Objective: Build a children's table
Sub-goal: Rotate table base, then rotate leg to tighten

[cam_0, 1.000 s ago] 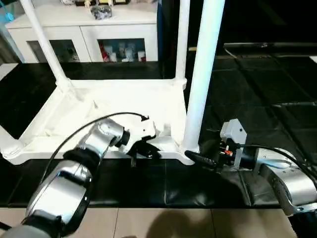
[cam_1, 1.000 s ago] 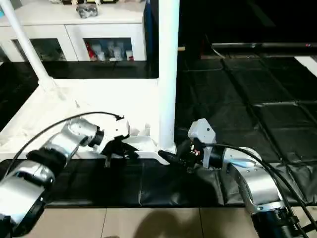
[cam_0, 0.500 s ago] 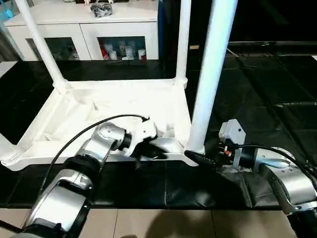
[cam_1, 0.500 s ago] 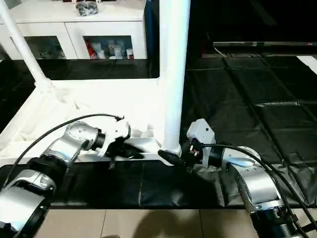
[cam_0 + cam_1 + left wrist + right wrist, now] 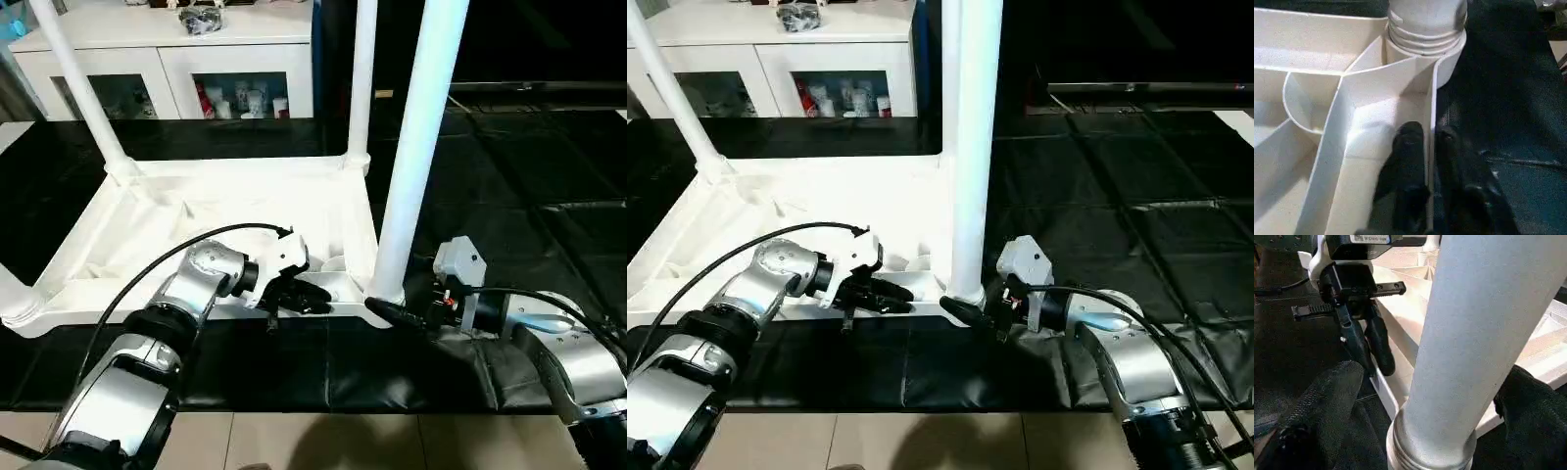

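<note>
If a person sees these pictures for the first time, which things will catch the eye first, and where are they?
The upside-down white table top lies on the black mat with white legs standing up from its corners; the nearest leg rises in the middle of the head view. The left gripper pinches the thin near rim of the top, one finger on each side. The right gripper stands open around the base of that nearest leg.

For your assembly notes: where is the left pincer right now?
In the head views the left pincer sits at the upturned table top's near rim, left of the near-right leg, its fingers straddling the rim wall.
</note>
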Robot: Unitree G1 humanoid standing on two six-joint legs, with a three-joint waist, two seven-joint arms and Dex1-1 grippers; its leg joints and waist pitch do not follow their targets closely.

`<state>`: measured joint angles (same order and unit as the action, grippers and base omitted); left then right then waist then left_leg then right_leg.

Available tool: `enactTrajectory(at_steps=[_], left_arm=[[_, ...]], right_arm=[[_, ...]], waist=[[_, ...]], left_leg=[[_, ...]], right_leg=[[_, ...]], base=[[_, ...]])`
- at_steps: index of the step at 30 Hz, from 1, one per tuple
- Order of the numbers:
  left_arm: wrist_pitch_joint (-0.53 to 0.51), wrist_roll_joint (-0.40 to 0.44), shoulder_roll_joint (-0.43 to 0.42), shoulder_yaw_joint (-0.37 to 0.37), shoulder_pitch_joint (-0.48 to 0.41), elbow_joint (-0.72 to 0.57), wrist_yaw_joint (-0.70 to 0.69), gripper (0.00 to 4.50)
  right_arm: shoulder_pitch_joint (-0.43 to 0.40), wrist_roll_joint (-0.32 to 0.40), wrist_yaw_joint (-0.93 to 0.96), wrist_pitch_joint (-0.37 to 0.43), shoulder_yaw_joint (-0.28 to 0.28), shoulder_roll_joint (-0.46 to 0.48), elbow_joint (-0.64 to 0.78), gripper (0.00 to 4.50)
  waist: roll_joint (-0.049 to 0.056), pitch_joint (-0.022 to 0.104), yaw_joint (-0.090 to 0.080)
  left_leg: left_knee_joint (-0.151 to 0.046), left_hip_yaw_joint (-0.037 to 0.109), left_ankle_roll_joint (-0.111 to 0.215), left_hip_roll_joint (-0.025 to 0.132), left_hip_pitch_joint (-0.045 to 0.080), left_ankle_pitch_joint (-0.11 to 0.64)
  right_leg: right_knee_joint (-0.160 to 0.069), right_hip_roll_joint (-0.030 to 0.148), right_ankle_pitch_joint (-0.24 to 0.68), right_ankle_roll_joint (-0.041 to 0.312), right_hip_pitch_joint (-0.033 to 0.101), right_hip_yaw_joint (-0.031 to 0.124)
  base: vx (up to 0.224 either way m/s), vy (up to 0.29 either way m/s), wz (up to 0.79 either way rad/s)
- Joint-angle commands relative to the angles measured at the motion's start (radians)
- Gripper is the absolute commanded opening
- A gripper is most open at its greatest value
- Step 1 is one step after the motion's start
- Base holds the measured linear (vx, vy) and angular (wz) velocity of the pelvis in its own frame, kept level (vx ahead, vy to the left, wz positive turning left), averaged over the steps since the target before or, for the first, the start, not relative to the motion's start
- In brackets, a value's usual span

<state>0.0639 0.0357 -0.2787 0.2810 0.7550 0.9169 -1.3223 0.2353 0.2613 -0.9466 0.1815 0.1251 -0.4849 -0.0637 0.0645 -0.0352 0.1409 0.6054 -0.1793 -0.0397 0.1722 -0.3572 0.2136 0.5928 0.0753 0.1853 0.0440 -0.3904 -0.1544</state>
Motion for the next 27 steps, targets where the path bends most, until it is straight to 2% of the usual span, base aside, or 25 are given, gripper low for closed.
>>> enactTrajectory(at_steps=[1, 2, 3, 5, 14, 15, 17, 18, 22, 23, 25, 26, 27], left_arm=[[-0.002, 0.012, -0.016, 0.002, 0.019, 0.009, -0.007, 0.37], [0.003, 0.028, -0.028, 0.016, 0.018, 0.008, -0.015, 0.17], [0.011, 0.037, -0.034, 0.023, 0.016, 0.006, -0.013, 0.17], [0.023, 0.052, -0.044, 0.036, 0.012, 0.002, -0.013, 0.02], [0.013, 0.026, -0.044, 0.026, 0.009, -0.025, -0.049, 0.02], [0.009, 0.006, -0.05, 0.027, -0.002, -0.051, -0.102, 0.02], [0.009, -0.002, -0.053, 0.03, -0.008, -0.066, -0.126, 0.02], [0.01, -0.006, -0.061, 0.042, -0.024, -0.096, -0.162, 0.02], [0.026, -0.002, -0.081, 0.068, -0.054, -0.146, -0.209, 0.02], [0.032, 0.002, -0.087, 0.074, -0.06, -0.155, -0.217, 0.02], [0.04, 0.009, -0.096, 0.083, -0.065, -0.166, -0.226, 0.02], [0.045, 0.017, -0.11, 0.093, -0.074, -0.184, -0.243, 0.02], [0.045, 0.019, -0.117, 0.097, -0.079, -0.194, -0.251, 0.02]], right_arm=[[0.01, -0.012, -0.001, -0.016, -0.001, -0.005, -0.01, 4.5], [0.011, -0.012, -0.002, -0.018, -0.002, -0.006, -0.013, 4.5], [0.011, -0.012, -0.003, -0.019, -0.002, -0.007, -0.015, 4.5], [0.013, -0.013, -0.003, -0.022, -0.004, -0.008, -0.018, 4.5], [0.033, 0.007, -0.016, -0.021, -0.028, -0.017, -0.04, 4.5], [0.04, 0.014, -0.049, -0.018, -0.029, -0.037, -0.05, 4.5], [0.044, 0.017, -0.064, -0.016, -0.028, -0.046, -0.055, 4.5], [0.051, 0.022, -0.095, -0.008, -0.022, -0.062, -0.06, 4.5], [0.073, 0.043, -0.143, 0.022, -0.015, -0.073, -0.078, 4.5], [0.085, 0.05, -0.157, 0.025, -0.013, -0.069, -0.095, 4.5], [0.104, 0.057, -0.176, 0.022, -0.008, -0.058, -0.123, 4.5], [0.129, 0.061, -0.205, 0.013, 0.008, -0.046, -0.159, 4.5], [0.138, 0.067, -0.229, 0.014, 0.016, -0.041, -0.173, 4.5]], waist=[[-0.009, 0.062, -0.002], [-0.01, 0.062, -0.002], [-0.007, 0.063, -0.002], [-0.009, 0.063, -0.003], [-0.01, 0.063, -0.005], [-0.012, 0.065, -0.003], [-0.01, 0.066, -0.001], [-0.016, 0.067, 0.0], [-0.013, 0.067, 0.004], [-0.021, 0.067, 0.003], [-0.016, 0.07, 0.007], [-0.031, 0.07, 0.006], [-0.027, 0.068, 0.006]], left_leg=[[-0.065, 0.033, 0.089, 0.072, 0.001, 0.112], [-0.066, 0.033, 0.089, 0.072, 0.001, 0.111], [-0.066, 0.034, 0.087, 0.073, 0.001, 0.112], [-0.066, 0.033, 0.087, 0.072, 0.0, 0.112], [-0.067, 0.033, 0.089, 0.075, 0.001, 0.111], [-0.065, 0.033, 0.093, 0.075, 0.001, 0.105], [-0.064, 0.033, 0.098, 0.077, -0.001, 0.091], [-0.063, 0.033, 0.106, 0.079, -0.002, 0.082], [-0.06, 0.032, 0.123, 0.078, -0.005, 0.067], [-0.06, 0.031, 0.126, 0.078, -0.005, 0.063], [-0.057, 0.032, 0.123, 0.078, -0.006, 0.053], [-0.057, 0.031, 0.126, 0.079, -0.009, 0.044], [-0.057, 0.03, 0.128, 0.076, -0.01, 0.044]], right_leg=[[-0.084, 0.106, 0.235, 0.087, 0.061, 0.076], [-0.084, 0.106, 0.237, 0.087, 0.061, 0.076], [-0.084, 0.106, 0.235, 0.085, 0.06, 0.077], [-0.085, 0.106, 0.233, 0.085, 0.061, 0.076], [-0.082, 0.107, 0.224, 0.097, 0.061, 0.077], [-0.079, 0.108, 0.21, 0.102, 0.063, 0.078], [-0.075, 0.109, 0.187, 0.109, 0.063, 0.08], [-0.069, 0.111, 0.161, 0.122, 0.063, 0.081], [-0.068, 0.109, 0.164, 0.117, 0.062, 0.078], [-0.069, 0.108, 0.165, 0.113, 0.061, 0.079], [-0.065, 0.109, 0.168, 0.117, 0.058, 0.077], [-0.064, 0.107, 0.161, 0.114, 0.058, 0.078], [-0.064, 0.108, 0.176, 0.116, 0.056, 0.076]], base=[[0.0, 0.0, 0.0], [0.0, 0.0, 0.0], [0.0, 0.0, 0.0], [0.0, 0.0, 0.0], [0.0, 0.0, 0.0], [0.0, 0.0, 0.0], [0.0, 0.0, 0.0], [0.0, 0.0, 0.0], [0.0, 0.0, 0.0], [0.0, 0.0, 0.0], [0.0, 0.0, 0.0], [0.0, 0.0, 0.0], [0.0, 0.0, 0.0]])
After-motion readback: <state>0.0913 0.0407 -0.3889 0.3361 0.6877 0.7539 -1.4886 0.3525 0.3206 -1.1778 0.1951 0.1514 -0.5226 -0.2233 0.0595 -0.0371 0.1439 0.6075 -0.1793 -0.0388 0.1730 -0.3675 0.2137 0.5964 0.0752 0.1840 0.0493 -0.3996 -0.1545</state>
